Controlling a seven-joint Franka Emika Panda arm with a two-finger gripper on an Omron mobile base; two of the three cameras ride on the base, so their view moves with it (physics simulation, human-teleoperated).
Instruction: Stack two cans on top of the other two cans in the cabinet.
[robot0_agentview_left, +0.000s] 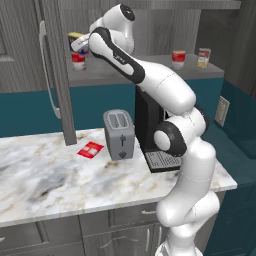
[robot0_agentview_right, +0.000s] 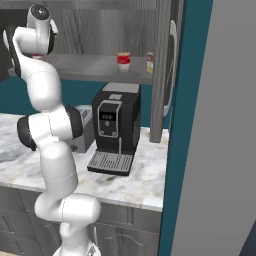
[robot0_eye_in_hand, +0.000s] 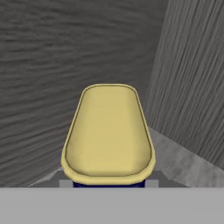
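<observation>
The blue can (robot0_eye_in_hand: 108, 131) sat right in front of the hand camera, its yellow lid filling the middle of that view and a strip of dark blue body showing at its lower edge; in the left base view the same can (robot0_agentview_left: 76, 38) showed at the tip of the arm, directly above a red can with a white band (robot0_agentview_left: 78, 61) that stood on the shelf board (robot0_agentview_left: 150, 74) at the left end of the cabinet (robot0_agentview_left: 165, 25); whether the two touched could not be told. The gripper (robot0_agentview_left: 80, 45) was closed on the blue can, its fingers hidden behind it. Further right on the same shelf stood a second red can (robot0_agentview_left: 178, 59) and, near it, the pale cream can (robot0_agentview_left: 203, 57), apart from each other. Below, on the marble counter (robot0_agentview_left: 45, 175), stood a toaster (robot0_agentview_left: 119, 134) and a black coffee machine (robot0_agentview_right: 117, 125); a red packet (robot0_agentview_left: 91, 149) lay flat beside the toaster; the open cabinet door with its long pale handle (robot0_agentview_left: 47, 70) hung at the left.
</observation>
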